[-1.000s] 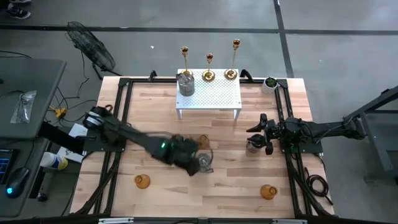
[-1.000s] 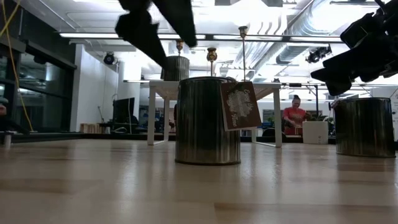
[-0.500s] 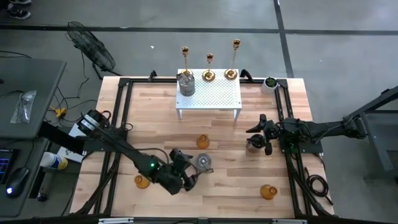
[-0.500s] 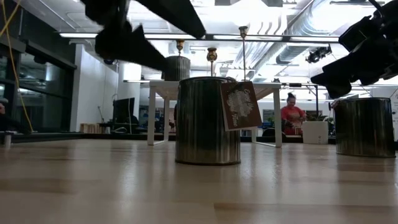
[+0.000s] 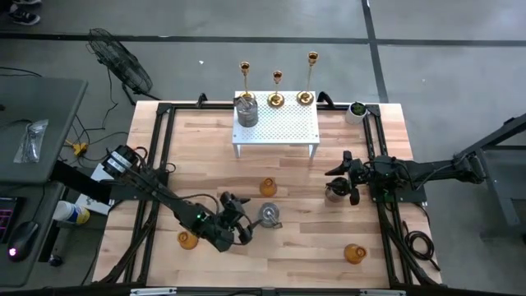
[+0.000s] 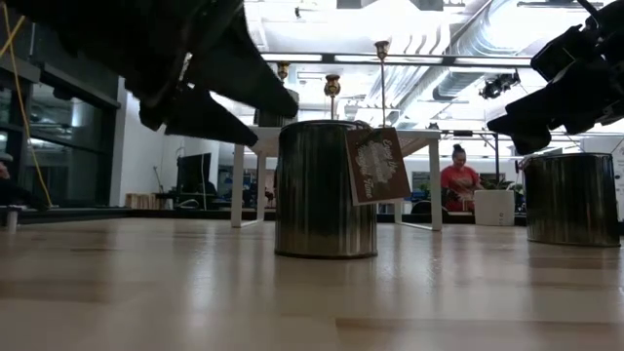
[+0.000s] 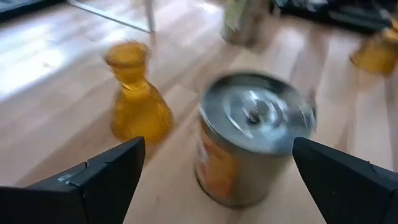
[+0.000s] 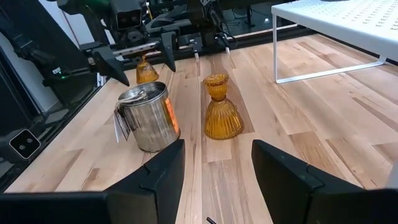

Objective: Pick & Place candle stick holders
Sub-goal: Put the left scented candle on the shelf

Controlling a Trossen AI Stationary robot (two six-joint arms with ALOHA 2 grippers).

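Silver holder (image 5: 269,215) just beside open left hand (image 5: 243,224)

Wooden table (image 5: 205,148): white stand (image 5: 276,128), 3 amber holders (image 5: 268,187), 2 silver holders (image 5: 269,215).

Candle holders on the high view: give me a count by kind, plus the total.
Gold sticks: 3
Silver jars: 3
Amber glass: 3
Total: 9
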